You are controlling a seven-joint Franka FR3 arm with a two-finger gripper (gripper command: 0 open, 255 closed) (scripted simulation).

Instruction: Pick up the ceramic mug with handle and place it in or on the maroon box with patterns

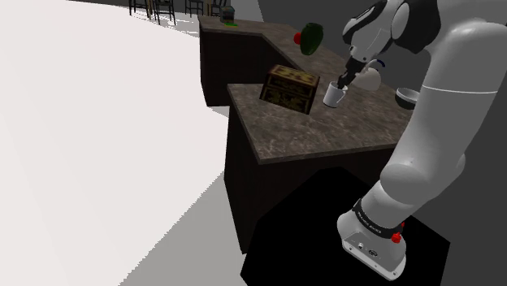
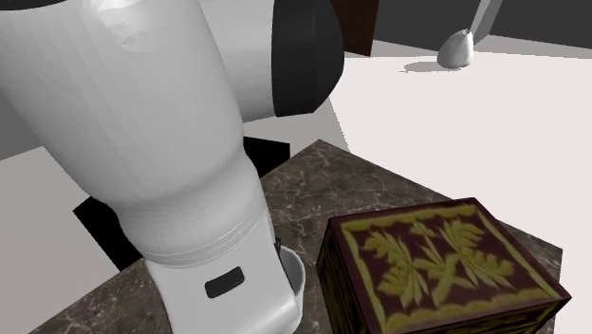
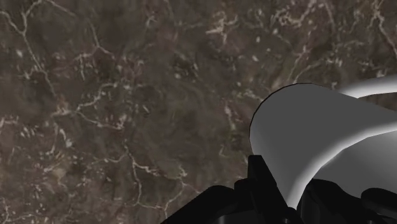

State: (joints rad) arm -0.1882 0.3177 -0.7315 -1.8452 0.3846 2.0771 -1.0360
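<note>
The dark veined tabletop (image 1: 325,134) ends in a straight near edge, below which its dark side drops to the pale floor (image 1: 97,162). At the shoulder view's left it ends in a corner. The maroon box (image 1: 288,88) with yellow leaf patterns sits just inside that corner, lid closed and flat. In the second exterior view its patterned top (image 2: 441,270) lies bare, with the arm's thick white link close beside it.

A bare stretch of stone lies between the box and the near edge. Farther back, a green object (image 1: 309,38) stands on a second run of tabletop, well apart from the rest.

The white mug (image 1: 334,93) is just beside the box, on the shoulder view's right, with a narrow gap between them. It stands roughly upright, long axis near vertical and mouth toward the gripper (image 1: 348,80). Its handle cannot be made out, and whether its base touches the stone is unclear.

In the wrist view the black fingers (image 3: 262,184) pinch the mug (image 3: 312,130) by its wall.
</note>
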